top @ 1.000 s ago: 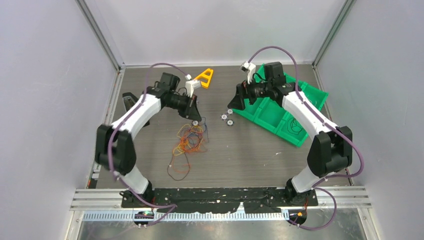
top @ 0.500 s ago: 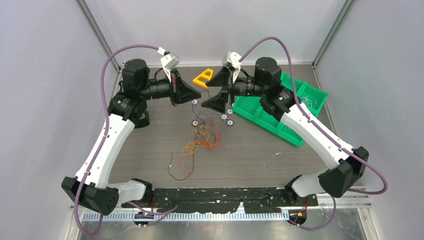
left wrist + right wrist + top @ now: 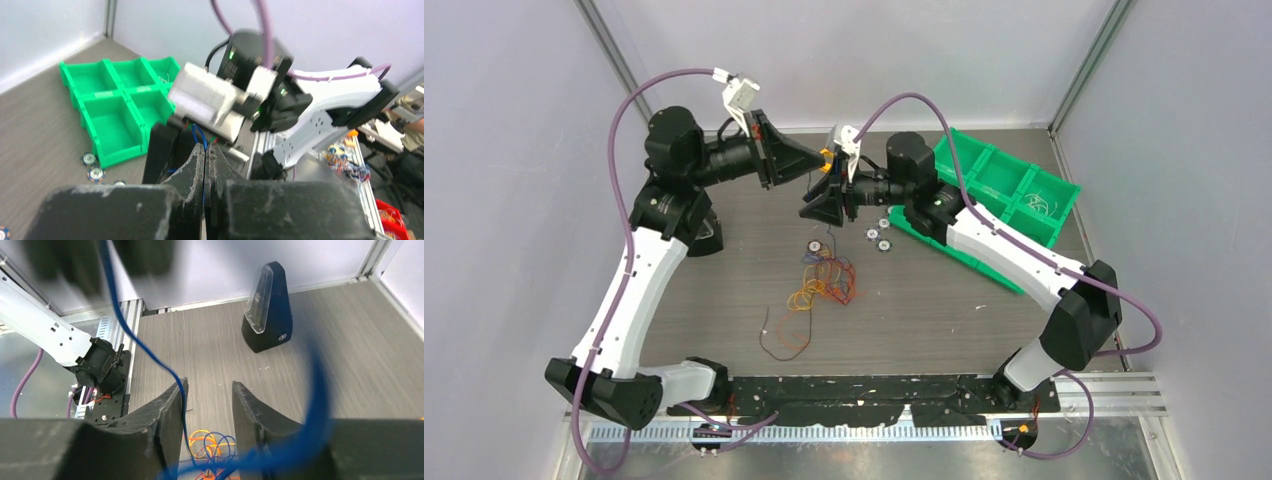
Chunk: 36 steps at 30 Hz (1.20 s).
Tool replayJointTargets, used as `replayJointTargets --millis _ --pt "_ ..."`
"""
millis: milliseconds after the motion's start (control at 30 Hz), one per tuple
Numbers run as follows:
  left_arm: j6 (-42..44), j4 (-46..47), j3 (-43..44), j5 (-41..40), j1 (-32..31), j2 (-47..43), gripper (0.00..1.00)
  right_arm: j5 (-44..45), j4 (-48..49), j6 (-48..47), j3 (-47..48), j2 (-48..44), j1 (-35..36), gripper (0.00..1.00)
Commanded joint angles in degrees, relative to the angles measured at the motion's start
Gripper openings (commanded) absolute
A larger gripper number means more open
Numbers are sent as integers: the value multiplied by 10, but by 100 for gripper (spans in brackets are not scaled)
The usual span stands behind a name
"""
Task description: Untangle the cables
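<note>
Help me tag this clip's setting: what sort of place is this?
Probably a robotics lab test cell: a left arm and right arm bolted along a metal rail, plain white panels walling the table, plus a green compartment bin and tangled cables as props.

Looks like a robotics lab test cell: plain white panel walls [image 3: 504,150] in silver aluminium framing [image 3: 621,70], grey wood-grain tabletop [image 3: 924,310], green plastic compartmented parts bin [image 3: 999,180], slotted aluminium mounting rail [image 3: 1124,395].

- Two robot arms [image 3: 639,270] are shown.
- One bundle of thin wires [image 3: 824,282] is seen on the table.
- Five small round poker chips are counted.
- One green tray [image 3: 1002,163] is seen.
- One black wedge [image 3: 265,315] is seen.
</note>
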Motion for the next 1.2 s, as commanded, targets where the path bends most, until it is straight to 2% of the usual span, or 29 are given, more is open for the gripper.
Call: replayJointTargets --millis 0,133,200,300,333,433,567,667,833,900,1033,1167 --pt "-90 101 39 -25 36 -16 0 6 40 3 -22 -3 3 41" --pt "-161 155 71 -36 79 -1 0 9 27 -19 -66 -6 2 36" --pt "-182 167 84 -36 90 7 0 8 24 -22 -85 -4 3 27" --pt "-183 164 92 -53 111 4 0 4 17 -23 -83 -5 3 8" --pt "-184 157 91 -61 125 3 0 4 13 -21 -72 -9 3 7" --pt "-171 118 57 -88 160 -7 0 7 14 -4 -32 -26 4 5" --pt "-165 83 -42 -98 196 -28 0 9 18 33 40 -42 2 5" --pt "-124 24 -83 -117 205 -26 0 11 41 73 78 -51 1 5" --pt "-73 -23 -155 -66 198 -5 0 57 91 119 124 -60 -1 6" --pt "-41 -50 -172 -40 188 -1 0 79 98 125 169 -50 -3 5" --pt "15 -70 -207 -6 143 -23 0 119 106 130 241 -25 -14 5" --pt "49 -80 -233 -4 135 -51 0 127 104 135 279 -11 -21 5"
